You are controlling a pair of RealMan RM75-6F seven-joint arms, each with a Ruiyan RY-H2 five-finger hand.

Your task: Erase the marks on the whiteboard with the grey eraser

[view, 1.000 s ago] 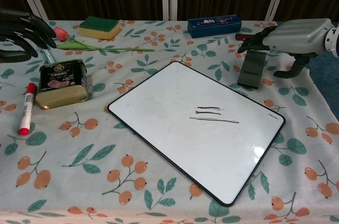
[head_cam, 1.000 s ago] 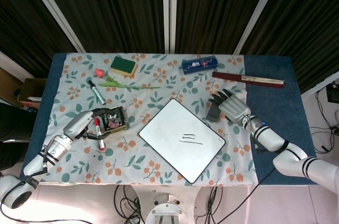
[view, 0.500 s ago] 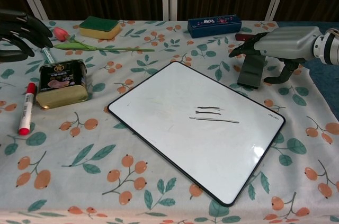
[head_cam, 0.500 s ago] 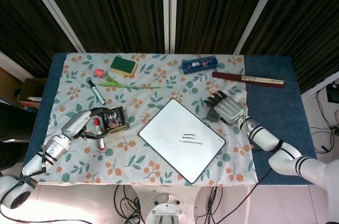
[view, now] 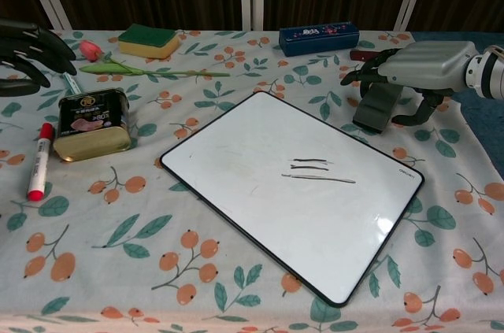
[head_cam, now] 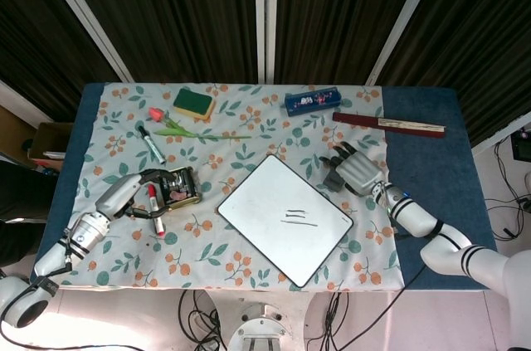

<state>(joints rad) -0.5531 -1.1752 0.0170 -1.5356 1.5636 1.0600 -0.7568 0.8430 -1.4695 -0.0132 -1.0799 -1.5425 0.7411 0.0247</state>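
Right hand [view: 421, 65] now lower — fingers over grey eraser [view: 376, 106]

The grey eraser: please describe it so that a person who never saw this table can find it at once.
Start at the whiteboard in the middle of the floral cloth and go to its far right corner. Just beyond lies the grey eraser, under the right hand. It is the only plain dark grey block; the green and yellow sponge is far left.

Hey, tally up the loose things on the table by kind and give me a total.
Markers: 2
Whiteboard: 1
Eraser: 1
Sponge: 1
Tin can: 1
Flower: 1
Pencil case: 1
Folded fan: 1
Total: 9
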